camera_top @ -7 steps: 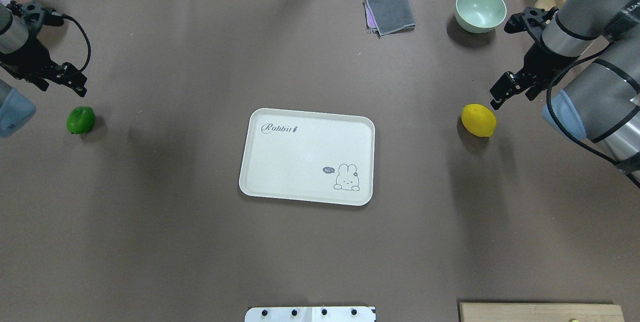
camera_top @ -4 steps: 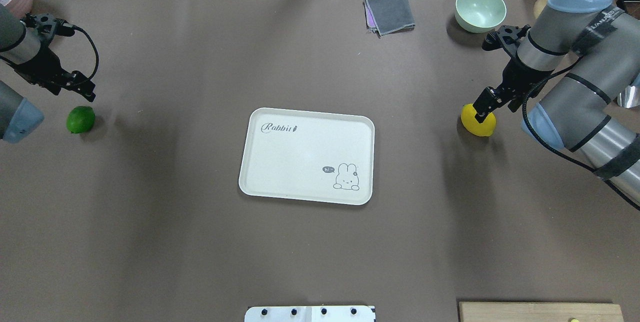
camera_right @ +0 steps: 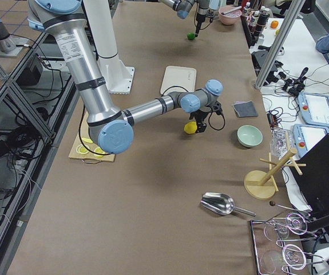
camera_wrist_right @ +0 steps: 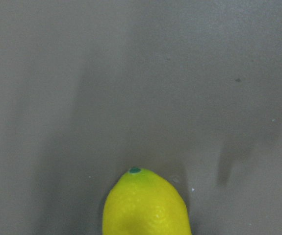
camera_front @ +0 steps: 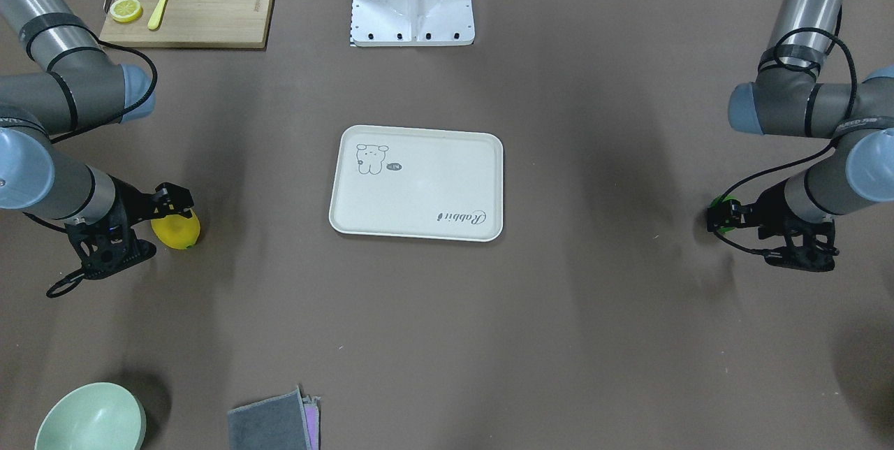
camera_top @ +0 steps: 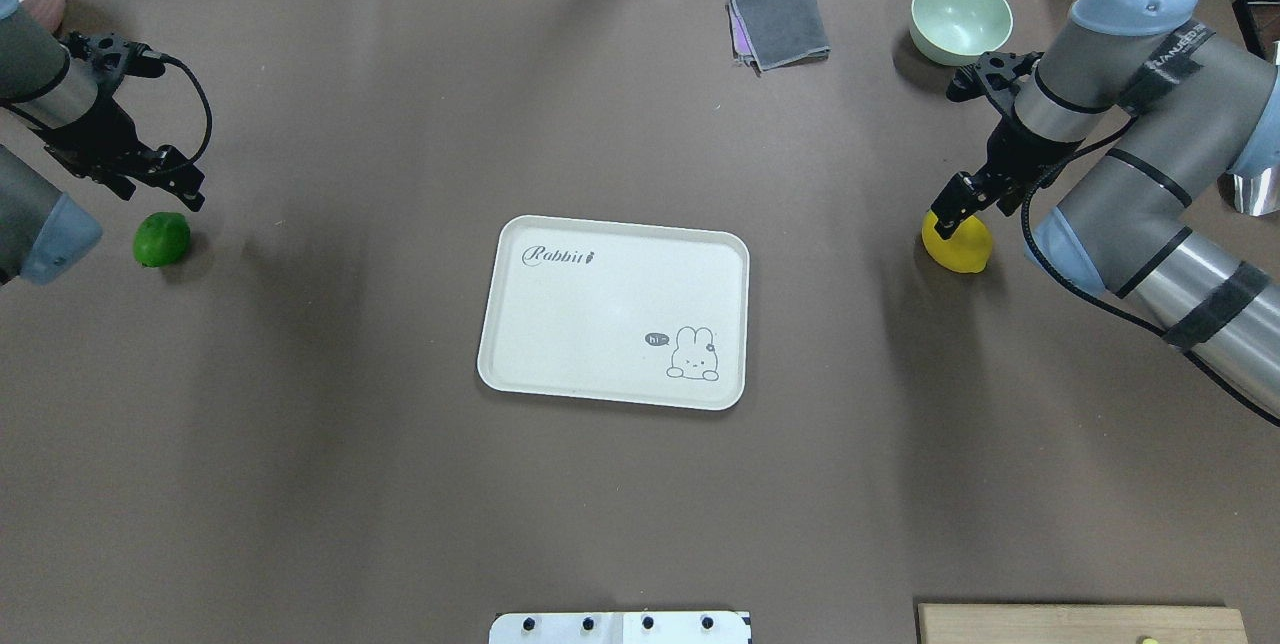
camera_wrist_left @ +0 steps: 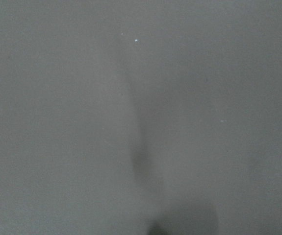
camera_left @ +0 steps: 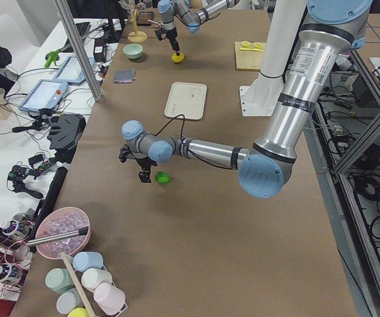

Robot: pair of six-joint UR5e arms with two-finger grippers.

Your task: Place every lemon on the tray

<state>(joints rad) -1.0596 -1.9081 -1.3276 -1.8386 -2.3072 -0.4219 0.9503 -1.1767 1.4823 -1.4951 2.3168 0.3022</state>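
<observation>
Both lemons lie on the brown table (camera_top: 400, 484), neither of them on the tray (camera_top: 600, 369) at its middle. In the overhead view the yellow lemon (camera_top: 960, 246) sits off the tray's right-hand side and the green lemon (camera_top: 161, 239) is well apart on its left. The right gripper (camera_top: 950, 216) hangs at the yellow lemon's upper edge, its tip overlapping the fruit in the overhead and front views. The right wrist view shows the lemon's green-tipped end low in frame but no fingers, and though the jaws stand wide open, I cannot tell whether they touch the skin. The left gripper (camera_top: 192, 196) hovers near the green lemon, which shows as slivers of green around its tip in the front view. Its wrist camera sees only bare table, and its jaws are wide open too. Each fruit looks glossy, smooth and rounded. They are probably firm and light enough for one gripper, yet apt to roll, or to squirt out of a pinch taken near a tapered end. The safer hold is probably across the short axis at the widest belly, fingers square to the long axis and low enough to pass the widest part, closing gently — an off-centre bite could spin the fruit away.
</observation>
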